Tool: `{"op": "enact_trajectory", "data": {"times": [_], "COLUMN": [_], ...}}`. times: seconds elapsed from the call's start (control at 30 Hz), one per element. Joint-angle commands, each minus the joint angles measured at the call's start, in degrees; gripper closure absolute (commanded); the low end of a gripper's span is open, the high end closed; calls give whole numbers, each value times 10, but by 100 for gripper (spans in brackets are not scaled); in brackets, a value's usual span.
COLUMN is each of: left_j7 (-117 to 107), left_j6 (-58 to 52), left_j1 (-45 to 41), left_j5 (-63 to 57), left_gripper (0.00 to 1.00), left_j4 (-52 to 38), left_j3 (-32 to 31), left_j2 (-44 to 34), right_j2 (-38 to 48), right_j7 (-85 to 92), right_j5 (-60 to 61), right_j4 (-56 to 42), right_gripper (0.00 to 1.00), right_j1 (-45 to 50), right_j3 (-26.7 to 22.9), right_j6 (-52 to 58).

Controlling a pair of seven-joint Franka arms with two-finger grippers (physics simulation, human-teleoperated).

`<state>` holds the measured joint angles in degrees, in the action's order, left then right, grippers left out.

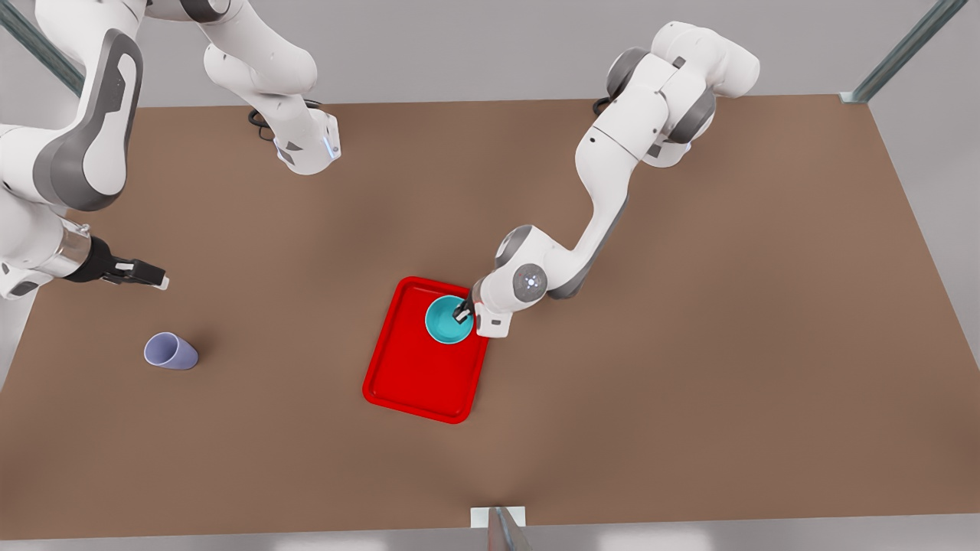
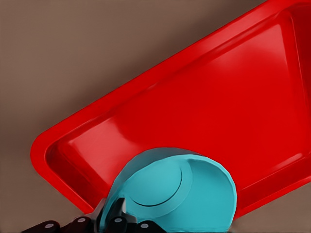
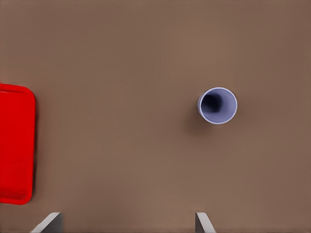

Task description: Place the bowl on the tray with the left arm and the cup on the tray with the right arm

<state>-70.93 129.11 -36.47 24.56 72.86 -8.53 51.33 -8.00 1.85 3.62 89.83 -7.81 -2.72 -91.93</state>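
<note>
Over the red tray (image 1: 417, 383), my left gripper (image 1: 462, 313) has its jaws closed on the rim of the teal bowl (image 1: 445, 321), one finger inside the bowl and one outside. From my left wrist the bowl (image 2: 184, 194) shows tilted, its flat inner bottom turned toward the camera, with the black fingers (image 2: 119, 221) clamped on the edge nearest me and the tray (image 2: 146, 121) spread out behind it. Seen from the front, the bowl sits over the far end of the tray, close to the rim on the front view's right; whether its base touches the tray floor I cannot tell.

My right gripper (image 1: 153, 276) hangs above the tabletop (image 1: 689, 344) at the front view's left, well apart from the tray. Its jaws hold nothing, and in my right wrist view the two grey fingertips (image 3: 48, 224) stand wide apart with bare tabletop between them. The lavender cup (image 1: 170, 352) stands upright on the tabletop, near that gripper and between it and the near edge in the front view. From my right wrist I look down into the cup's (image 3: 217, 105) open mouth, and one end of the tray (image 3: 14, 145) shows off to the side.

No brand, label or writing can be read on any of these things
</note>
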Motion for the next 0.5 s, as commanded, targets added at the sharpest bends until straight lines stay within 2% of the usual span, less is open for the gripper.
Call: {"op": "enact_trajectory", "data": {"times": [0.0,0.03,0.07,0.1,0.17,0.2,0.23,0.3,0.37,0.4,0.47], "left_j7": [0,1,1,2,10,18,96,339,512,608,653], "left_j6": [0,0,0,0,-14,-65,-193,-338,-413,-439,-455], "left_j1": [0,0,0,1,6,14,40,126,194,199,200], "left_j5": [0,0,0,-5,-21,-37,-120,-206,-222,-224,-225], "left_gripper": [54,41,23,0,0,0,0,0,0,0,0], "left_j4": [-1,0,0,0,0,-1,-5,-4,-2,-4,2], "left_j3": [0,0,0,0,0,1,2,2,8,58,114], "left_j2": [0,0,0,0,-11,-25,-64,-153,-191,-207,-267], "right_j2": [0,0,0,0,0,-1,-6,-18,-28,-37,-67], "right_j7": [0,0,0,0,0,0,0,-2,-2,-1,1], "right_j5": [1,1,1,0,0,0,-1,-1,-3,-4,-5], "right_j4": [0,0,0,1,0,0,-1,-11,-18,-20,-19], "right_gripper": [0,0,0,0,0,0,0,0,0,0,0], "right_j1": [0,0,0,0,0,0,0,0,0,-2,-19], "right_j3": [0,0,0,0,0,0,-1,-1,-1,-1,-1], "right_j6": [0,0,0,0,0,-3,-4,-4,-6,-7,-38]}}
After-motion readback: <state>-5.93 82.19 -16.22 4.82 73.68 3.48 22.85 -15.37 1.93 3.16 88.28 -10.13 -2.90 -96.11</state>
